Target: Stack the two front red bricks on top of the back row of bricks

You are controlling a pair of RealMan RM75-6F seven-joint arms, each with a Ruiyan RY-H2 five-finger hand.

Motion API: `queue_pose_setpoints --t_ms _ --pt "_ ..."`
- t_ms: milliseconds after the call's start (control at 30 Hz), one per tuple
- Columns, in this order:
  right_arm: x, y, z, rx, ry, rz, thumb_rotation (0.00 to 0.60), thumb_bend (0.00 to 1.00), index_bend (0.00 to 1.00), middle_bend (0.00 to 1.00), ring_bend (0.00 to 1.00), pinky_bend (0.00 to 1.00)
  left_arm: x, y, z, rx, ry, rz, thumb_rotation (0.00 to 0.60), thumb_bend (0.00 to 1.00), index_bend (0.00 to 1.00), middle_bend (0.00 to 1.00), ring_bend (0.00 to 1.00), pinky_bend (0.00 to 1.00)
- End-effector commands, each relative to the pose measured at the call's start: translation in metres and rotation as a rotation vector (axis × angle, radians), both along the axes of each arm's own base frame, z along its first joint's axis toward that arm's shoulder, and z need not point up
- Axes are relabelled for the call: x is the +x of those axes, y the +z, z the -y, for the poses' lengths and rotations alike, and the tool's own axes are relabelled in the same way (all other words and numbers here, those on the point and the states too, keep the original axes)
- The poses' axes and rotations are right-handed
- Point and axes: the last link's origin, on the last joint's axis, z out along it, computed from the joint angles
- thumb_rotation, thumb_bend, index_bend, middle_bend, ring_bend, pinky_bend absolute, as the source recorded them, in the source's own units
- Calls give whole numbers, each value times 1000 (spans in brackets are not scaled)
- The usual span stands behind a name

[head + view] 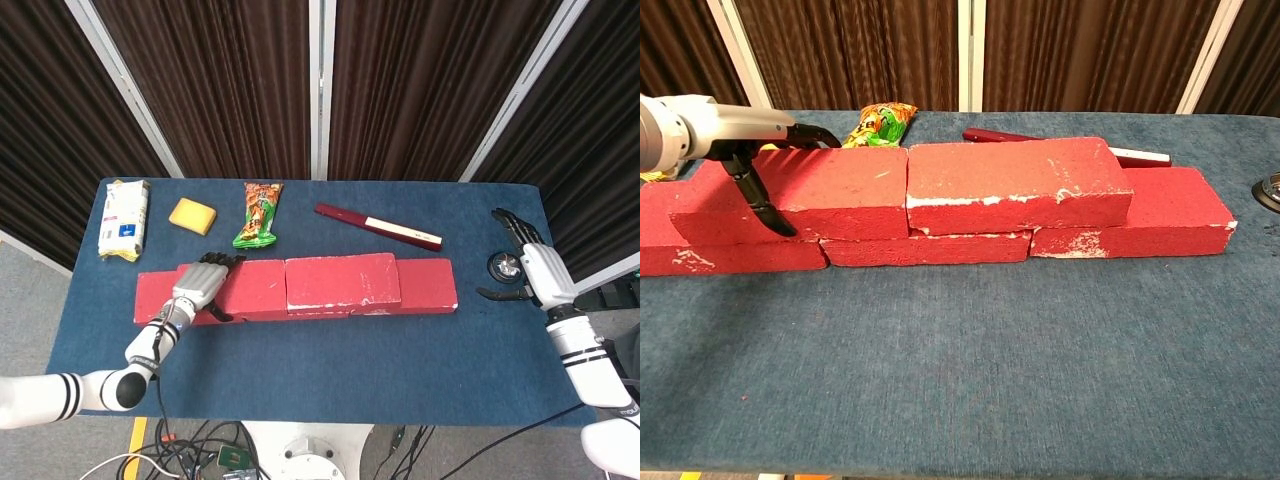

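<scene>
A row of red bricks (425, 285) lies across the table, with its left end brick (700, 255) and right end brick (1160, 215) showing in the chest view. Two more red bricks lie on top of it, end to end: the left upper brick (810, 190) and the right upper brick (1015, 180). My left hand (200, 280) grips the left upper brick at its left end, fingers over the back edge and thumb (760, 205) down the front face. My right hand (530, 268) hovers open at the table's far right, away from the bricks.
A small round metal object (503, 265) lies beside my right hand. Behind the bricks are a dark red stick (378, 226), a green snack bag (260, 215), a yellow sponge (192, 215) and a white packet (125, 218). Blue cloth (960, 360) covers the table's front.
</scene>
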Motion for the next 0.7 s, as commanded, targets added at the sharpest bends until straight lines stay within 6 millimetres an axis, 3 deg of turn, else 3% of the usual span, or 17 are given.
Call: queue_pose_setpoints --t_ms 33,700 --pt "0 0 0 0 -1 2 600 0 0 0 0 0 0 0 -1 3 0 4 600 24 0 37 1 17" --pt "-2 2 0 -4 -6 4 600 0 0 0 0 0 4 -3 0 9 -11 23 600 19 0 0 0 0"
